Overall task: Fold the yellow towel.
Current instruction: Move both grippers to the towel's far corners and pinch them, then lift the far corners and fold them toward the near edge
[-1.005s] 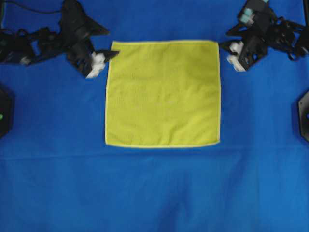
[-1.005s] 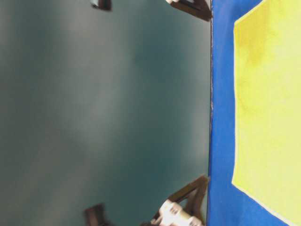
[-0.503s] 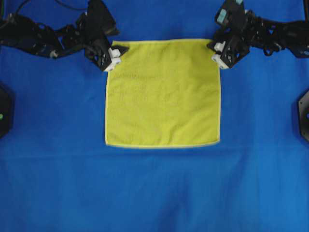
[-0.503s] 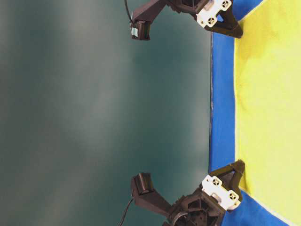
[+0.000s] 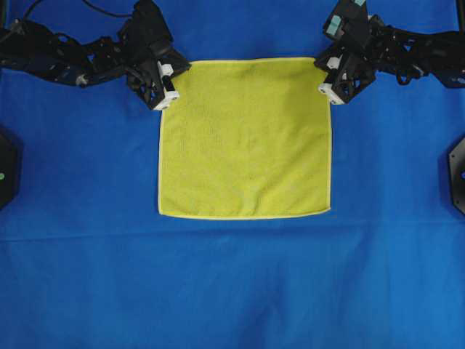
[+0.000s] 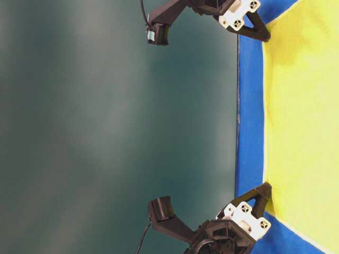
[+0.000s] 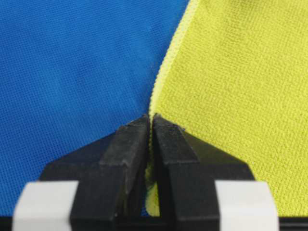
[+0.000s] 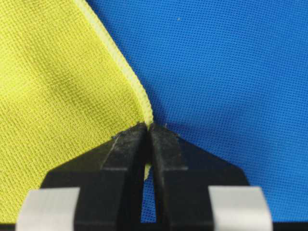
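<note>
1. The towel (image 5: 245, 138) lies flat and square on the blue cloth (image 5: 232, 283). Its two far corners sit right at the two grippers, and the rest of it spreads away from both sets of jaws toward the near edge.

2. The left gripper (image 7: 150, 124) is clenched on the towel's hem: in the left wrist view the pale stitched edge runs straight into the slit between the two black fingers (image 7: 127, 144), with yellow showing down inside the gap. The towel lies ahead and to one side of these jaws, blue cloth to the other.

3. The right gripper (image 8: 147, 129) is clenched on the hem in the same way, mirrored, the towel ahead and to the opposite side.

4. The coming move, as I judge it, turns on this: both pinched corners share one edge, and the free opposite edge lies straight ahead of both jaws. Carrying the held edge that way folds the towel in half across its width.

5. Neither arm is nearer; each holds its own corner, well apart, so they need to travel together to keep the edge taut and level.

6. The blue cloth is soft and slightly creased near the front; the towel may drag or bunch on it if lifted too low.

7. The table-level view shows a plain dark backdrop (image 6: 106, 127) behind the arms.
</note>
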Controlling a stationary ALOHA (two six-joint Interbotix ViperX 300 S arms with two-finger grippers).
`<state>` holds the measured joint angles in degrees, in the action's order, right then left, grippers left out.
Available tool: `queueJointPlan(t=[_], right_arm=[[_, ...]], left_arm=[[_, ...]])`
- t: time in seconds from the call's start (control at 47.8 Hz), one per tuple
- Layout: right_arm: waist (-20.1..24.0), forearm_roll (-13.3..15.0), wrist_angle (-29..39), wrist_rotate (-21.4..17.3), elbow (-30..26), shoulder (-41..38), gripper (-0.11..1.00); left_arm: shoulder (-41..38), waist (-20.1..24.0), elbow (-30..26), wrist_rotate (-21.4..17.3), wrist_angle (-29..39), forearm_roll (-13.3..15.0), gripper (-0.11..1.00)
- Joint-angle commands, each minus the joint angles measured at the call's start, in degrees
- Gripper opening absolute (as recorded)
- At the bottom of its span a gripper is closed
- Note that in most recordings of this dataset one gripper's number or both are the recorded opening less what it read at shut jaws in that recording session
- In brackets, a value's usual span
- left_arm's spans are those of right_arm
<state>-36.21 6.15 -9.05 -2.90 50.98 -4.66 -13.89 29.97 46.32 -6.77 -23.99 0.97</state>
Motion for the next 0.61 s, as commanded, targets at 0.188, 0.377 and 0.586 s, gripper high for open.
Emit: queueJointPlan(t=[0.188,0.377,0.586], right_arm=[[-0.3,-0.2,1.8,-0.2,-0.3,4.8,0.03],[-0.4,-0.1,4.1,-0.1,-0.4,8.4,0.03],[-0.5,-0.1,4.6,-0.2,0.3,9.6,0.03]], left_arm=[[5.1,0.4,-1.7,-4.0,3.0,0.3,0.02],[8.8,1.4,-1.8,-4.5,5.4,0.2,0.02],[10.8,1.1,-1.6,-4.3,6.5,0.3,0.02]])
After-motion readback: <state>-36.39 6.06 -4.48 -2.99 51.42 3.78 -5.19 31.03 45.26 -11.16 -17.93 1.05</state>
